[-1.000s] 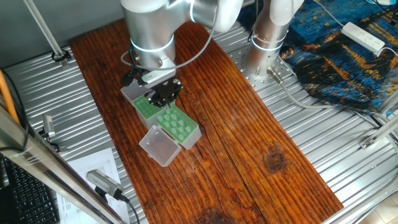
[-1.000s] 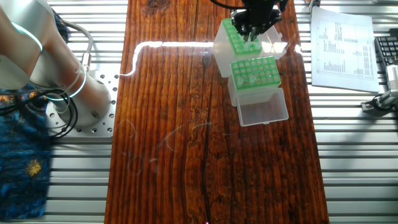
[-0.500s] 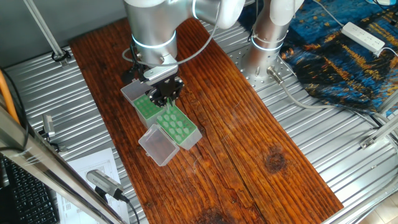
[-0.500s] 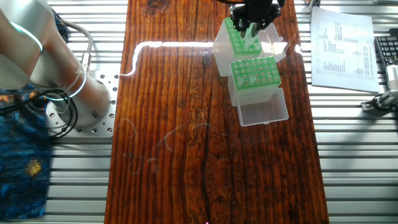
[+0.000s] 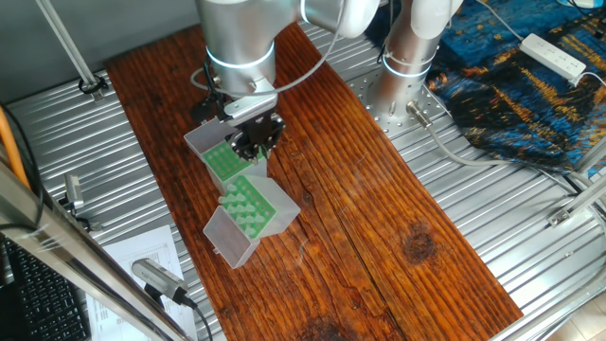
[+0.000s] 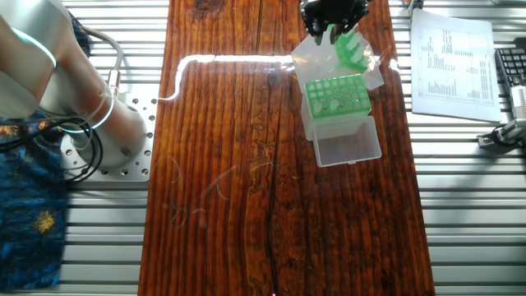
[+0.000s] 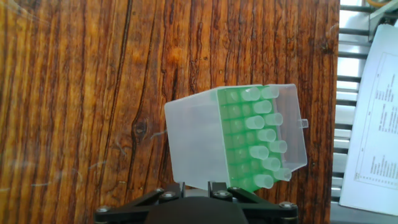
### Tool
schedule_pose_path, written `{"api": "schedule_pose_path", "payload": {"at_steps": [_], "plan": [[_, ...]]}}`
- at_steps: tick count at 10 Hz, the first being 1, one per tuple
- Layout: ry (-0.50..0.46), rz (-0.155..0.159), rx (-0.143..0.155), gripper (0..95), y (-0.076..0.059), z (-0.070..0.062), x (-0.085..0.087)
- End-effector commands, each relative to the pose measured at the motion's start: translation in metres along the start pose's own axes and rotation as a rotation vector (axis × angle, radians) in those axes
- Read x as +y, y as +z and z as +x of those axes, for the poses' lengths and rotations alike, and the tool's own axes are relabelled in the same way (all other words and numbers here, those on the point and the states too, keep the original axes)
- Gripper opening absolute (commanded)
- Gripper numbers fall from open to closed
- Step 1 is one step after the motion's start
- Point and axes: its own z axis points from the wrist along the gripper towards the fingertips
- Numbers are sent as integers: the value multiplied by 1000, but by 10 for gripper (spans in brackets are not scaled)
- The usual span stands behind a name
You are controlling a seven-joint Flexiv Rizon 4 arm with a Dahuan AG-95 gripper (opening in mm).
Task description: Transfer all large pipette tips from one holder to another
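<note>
Two clear holders with green racks stand side by side on the wooden table. One holder (image 5: 252, 208) (image 6: 322, 56) is tipped onto its side. In the hand view this holder (image 7: 196, 146) shows several large pipette tips (image 7: 264, 134) along its right columns, wide ends pointing right. The other holder (image 5: 223, 159) (image 6: 334, 95) stands upright with its lid open. My gripper (image 5: 258, 150) (image 6: 331, 23) (image 7: 193, 184) hangs just above the tipped holder. Its jaws stand close together, and only the holder's pale wall shows between them. I cannot tell whether they pinch anything.
The upright holder's open lid (image 6: 347, 146) sticks out from its top rim. Printed paper (image 6: 452, 62) and a keyboard (image 6: 511, 74) lie on the metal bench beside the board. A blue patterned cloth (image 5: 530, 76) lies near the arm's base (image 5: 409, 57).
The holder with the tips was upright. It has now tipped over sideways under my gripper as the hand rose a little. The other holder has not moved.
</note>
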Motion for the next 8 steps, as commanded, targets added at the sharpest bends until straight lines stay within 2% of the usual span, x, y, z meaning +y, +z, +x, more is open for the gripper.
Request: {"api": "schedule_pose_path", "payload": {"at_steps": [1, 5, 8], "plan": [[16, 0, 13, 190, 1, 0, 2], [98, -9, 20, 190, -4, -3, 5], [105, -10, 19, 190, -9, -6, 7]]}}
